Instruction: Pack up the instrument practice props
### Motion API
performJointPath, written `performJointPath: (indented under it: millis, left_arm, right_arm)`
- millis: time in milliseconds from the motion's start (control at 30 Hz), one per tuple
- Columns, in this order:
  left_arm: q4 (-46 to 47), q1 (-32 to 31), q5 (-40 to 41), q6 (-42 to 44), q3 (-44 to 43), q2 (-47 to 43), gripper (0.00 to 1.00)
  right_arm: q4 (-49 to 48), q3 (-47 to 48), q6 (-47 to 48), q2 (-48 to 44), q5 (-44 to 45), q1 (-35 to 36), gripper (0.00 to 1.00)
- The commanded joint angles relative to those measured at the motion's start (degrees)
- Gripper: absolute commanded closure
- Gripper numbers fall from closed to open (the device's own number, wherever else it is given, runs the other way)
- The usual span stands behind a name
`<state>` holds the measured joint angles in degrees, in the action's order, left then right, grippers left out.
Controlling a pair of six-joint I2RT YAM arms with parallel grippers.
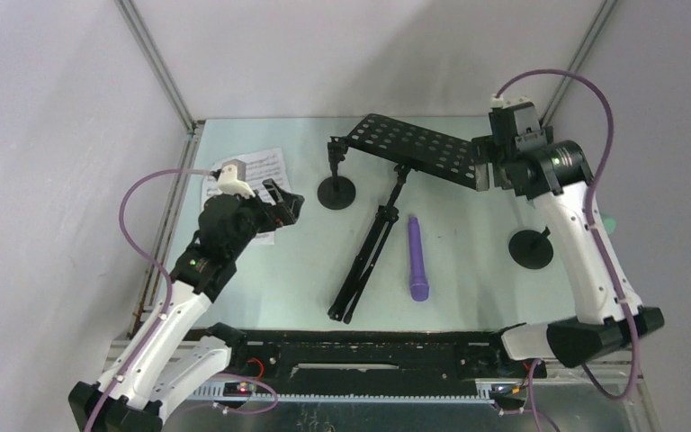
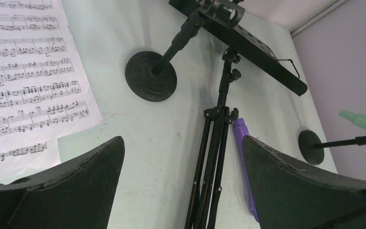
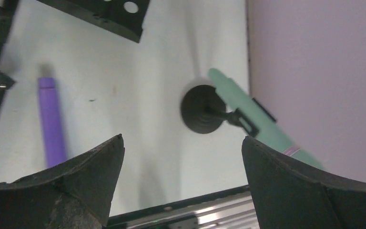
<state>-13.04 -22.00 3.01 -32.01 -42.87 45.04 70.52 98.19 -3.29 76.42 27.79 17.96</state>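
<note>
The left gripper (image 2: 182, 140) has its jaws spread wide with nothing between them. It hangs above the pale green table (image 1: 270, 270), at the near right corner of the white sheet-music pages (image 2: 28, 71), which lie flat at the far left. Just beyond them a short black round-based mic holder (image 2: 151, 76) stands on its disc, its stem leaning towards the left end of the black perforated plate (image 1: 414, 148).

The right gripper (image 3: 182, 139) is also spread and empty, hovering by the right end of that plate. The plate tops a black tripod music rack (image 1: 369, 252), whose legs are folded together and run towards the near edge in the middle of the table. A purple microphone (image 1: 417, 256) lies just right of the legs, at an angle to them. Further right, near the wall, a second black round-based holder (image 3: 202, 109) grips a tilted mint-green microphone (image 3: 248, 109) in its clip.
</note>
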Motion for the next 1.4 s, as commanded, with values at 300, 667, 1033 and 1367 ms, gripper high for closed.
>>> performJointPath:
  millis: [300, 667, 1033, 1367]
  left_arm:
    - [-0.8, 0.1, -7.7, -0.4, 0.2, 3.9, 0.00]
    - [-2.1, 0.0, -7.7, -0.6, -2.9, 7.6, 0.00]
    - [-5.5, 0.1, -7.6, -0.3, -5.5, 6.4, 0.00]
    - [-6.2, 0.1, -8.3, -2.2, -3.3, 3.5, 0.00]
  right_arm:
    - [0.7, 1.2, 23.0, 7.5, -2.6, -11.6, 0.00]
    - [-8.0, -4.5, 27.5, 7.9, -13.3, -23.2, 0.00]
    - [-20.6, -18.9, 28.1, 2.8, -14.2, -29.7, 0.00]
    - [-21.6, -22.4, 25.2, 0.6, -15.5, -30.3, 0.02]
